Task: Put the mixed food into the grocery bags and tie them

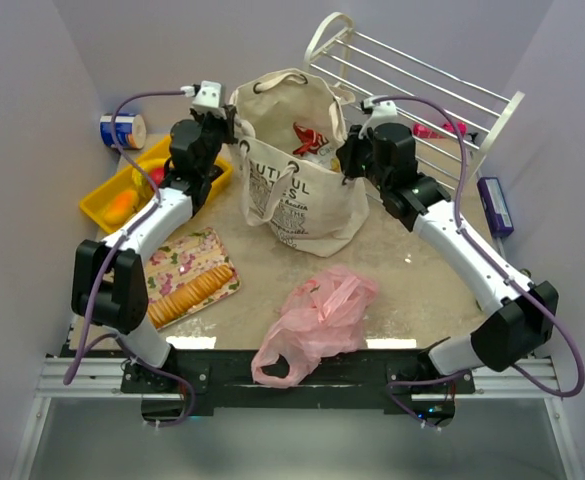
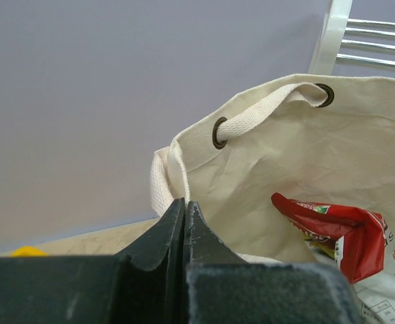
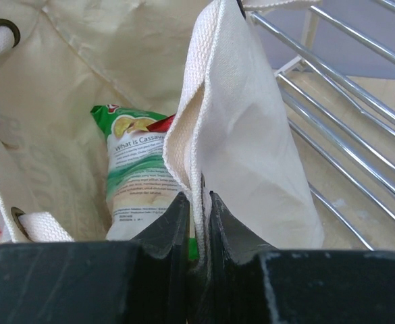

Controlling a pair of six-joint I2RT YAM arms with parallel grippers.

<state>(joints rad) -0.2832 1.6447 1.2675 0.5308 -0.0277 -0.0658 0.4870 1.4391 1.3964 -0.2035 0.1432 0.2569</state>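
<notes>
canvas tote (image 1: 302,200) stretched between the fingers: right gripper (image 3: 198,202) clamps its rim, left gripper (image 2: 185,206) closed, apparently on the opposite rim; red cookie packet (image 2: 339,233), chip packet (image 3: 140,169) inside, just beyond fingertips. tying seems next: draw rims together

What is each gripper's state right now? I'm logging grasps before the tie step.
Left gripper: shut, apparently pinching the rim of the canvas tote.
Right gripper: shut on a rim fold of the canvas tote.
</notes>
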